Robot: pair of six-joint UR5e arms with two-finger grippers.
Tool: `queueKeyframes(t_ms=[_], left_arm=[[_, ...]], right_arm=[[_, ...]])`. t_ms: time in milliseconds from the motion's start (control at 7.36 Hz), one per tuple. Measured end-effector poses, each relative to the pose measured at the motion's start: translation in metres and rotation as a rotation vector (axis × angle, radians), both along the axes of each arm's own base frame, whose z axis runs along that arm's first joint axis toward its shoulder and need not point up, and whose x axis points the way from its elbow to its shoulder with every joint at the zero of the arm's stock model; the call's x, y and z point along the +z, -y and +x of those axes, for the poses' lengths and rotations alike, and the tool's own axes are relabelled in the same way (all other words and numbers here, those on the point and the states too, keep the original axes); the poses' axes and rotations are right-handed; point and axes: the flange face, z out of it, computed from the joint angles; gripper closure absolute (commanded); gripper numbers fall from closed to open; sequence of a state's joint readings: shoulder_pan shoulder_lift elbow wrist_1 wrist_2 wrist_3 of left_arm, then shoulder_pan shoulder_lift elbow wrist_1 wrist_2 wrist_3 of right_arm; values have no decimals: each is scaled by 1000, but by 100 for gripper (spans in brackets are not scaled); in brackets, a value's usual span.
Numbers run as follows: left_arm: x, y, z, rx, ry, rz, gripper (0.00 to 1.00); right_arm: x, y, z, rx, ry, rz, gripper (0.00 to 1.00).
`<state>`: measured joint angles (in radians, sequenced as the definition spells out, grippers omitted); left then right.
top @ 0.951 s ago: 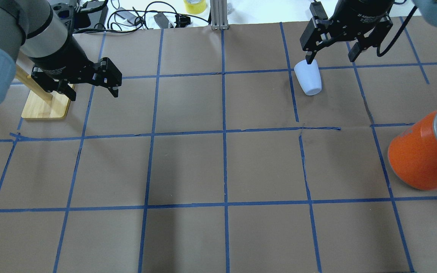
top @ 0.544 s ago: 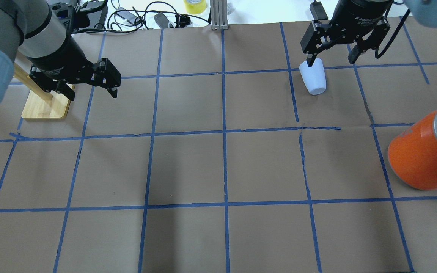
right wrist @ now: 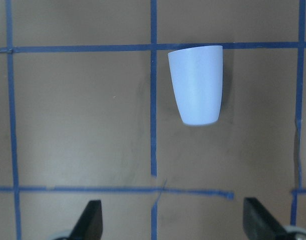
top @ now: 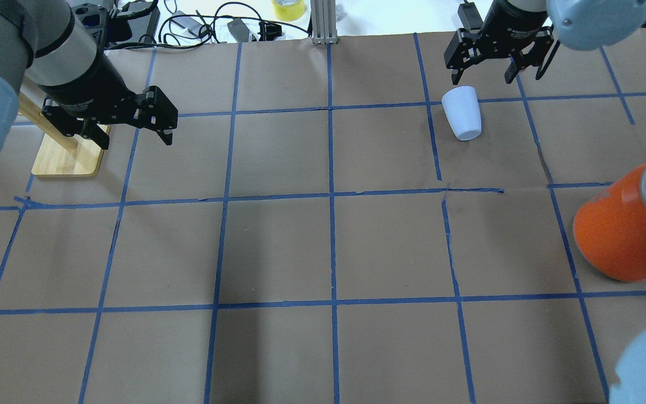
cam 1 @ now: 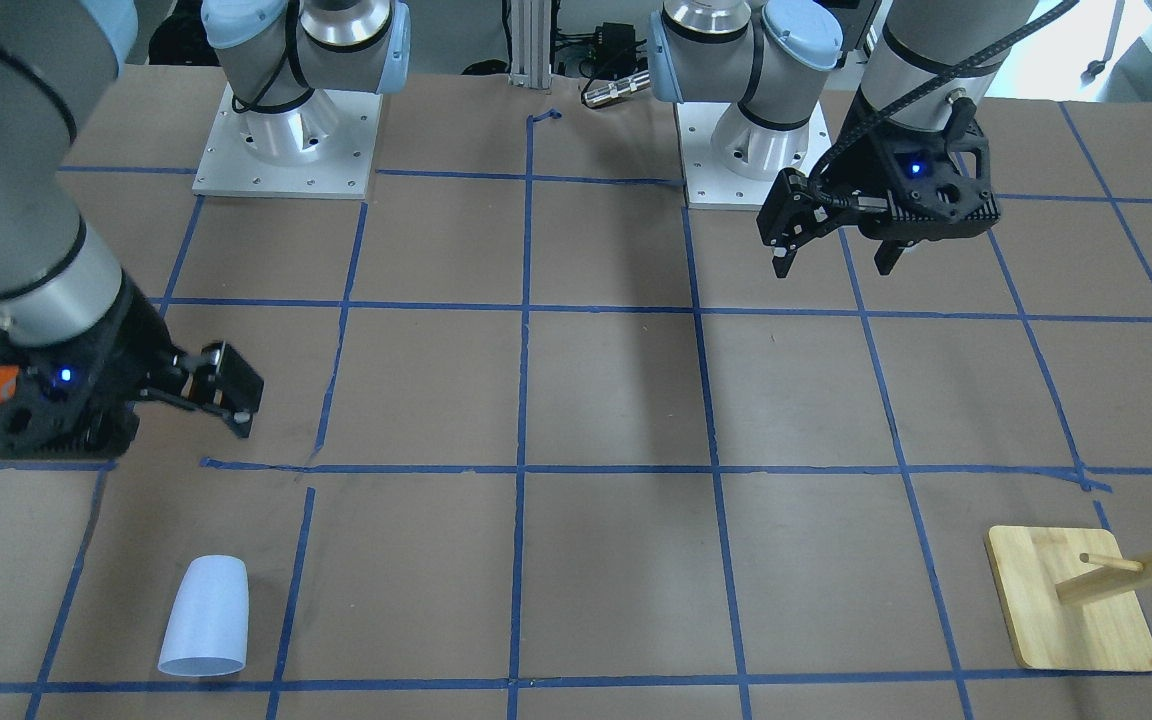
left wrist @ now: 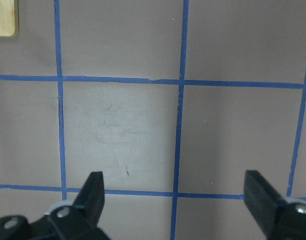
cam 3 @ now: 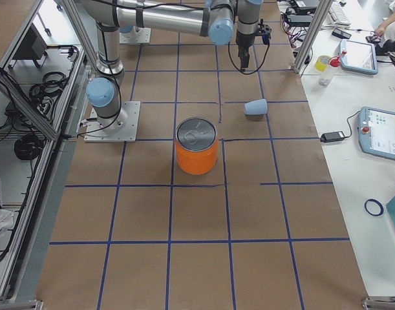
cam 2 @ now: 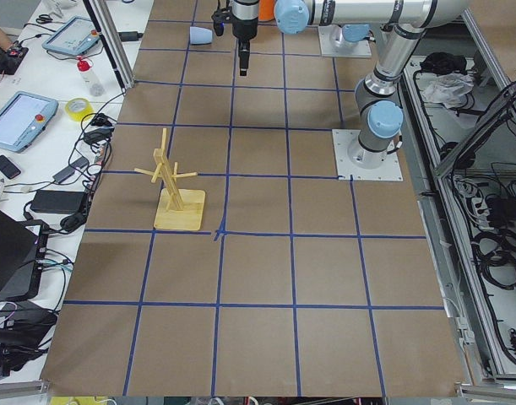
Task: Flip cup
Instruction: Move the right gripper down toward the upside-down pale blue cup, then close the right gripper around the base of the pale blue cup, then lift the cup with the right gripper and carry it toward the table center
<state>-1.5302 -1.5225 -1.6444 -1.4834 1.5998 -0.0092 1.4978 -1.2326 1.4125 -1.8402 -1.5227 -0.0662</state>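
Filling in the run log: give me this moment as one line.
cup: lying on its side, free | right gripper: open, apart from cup | left gripper: open, empty

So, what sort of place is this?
Probably a robotics lab. A left arm and a right arm are bolted to a table with a taped blue grid, and teach pendants lie on the side bench.

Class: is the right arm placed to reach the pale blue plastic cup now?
Probably yes: the open right hand hangs near the pale blue plastic cup, nothing between them.
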Motion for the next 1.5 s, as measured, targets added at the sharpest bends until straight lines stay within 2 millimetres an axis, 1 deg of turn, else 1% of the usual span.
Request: queueKeyframes(t_ms=[136, 272, 408, 544, 680, 1087, 1359, 1495], left_arm=[[-2, 0, 0, 0, 0, 4, 0], [-3, 0, 0, 1, 0, 6, 0], [-4, 0, 0, 1, 0, 7, 0], [-4, 0, 0, 0, 0, 9, 0], [-5, 0, 0, 0, -1, 10, 0], [-6, 0, 0, 1, -2, 12, 0], [-7, 0, 0, 1, -2, 13, 0], [-7, 0, 0, 1, -1, 14, 0]], right_arm=[[-41, 30, -10, -9, -9, -33, 0], [-84, 52, -17, -13, -25, -46, 0], [-116, 64, -20, -14, -37, -46, 0], [-140, 70, -21, -13, -45, -44, 0], [-156, 75, -22, -12, -49, -45, 0], [-184, 80, -23, -7, -51, -36, 0], [-195, 82, -23, -5, -49, -29, 0], [-197, 82, -23, -5, -49, -33, 6]])
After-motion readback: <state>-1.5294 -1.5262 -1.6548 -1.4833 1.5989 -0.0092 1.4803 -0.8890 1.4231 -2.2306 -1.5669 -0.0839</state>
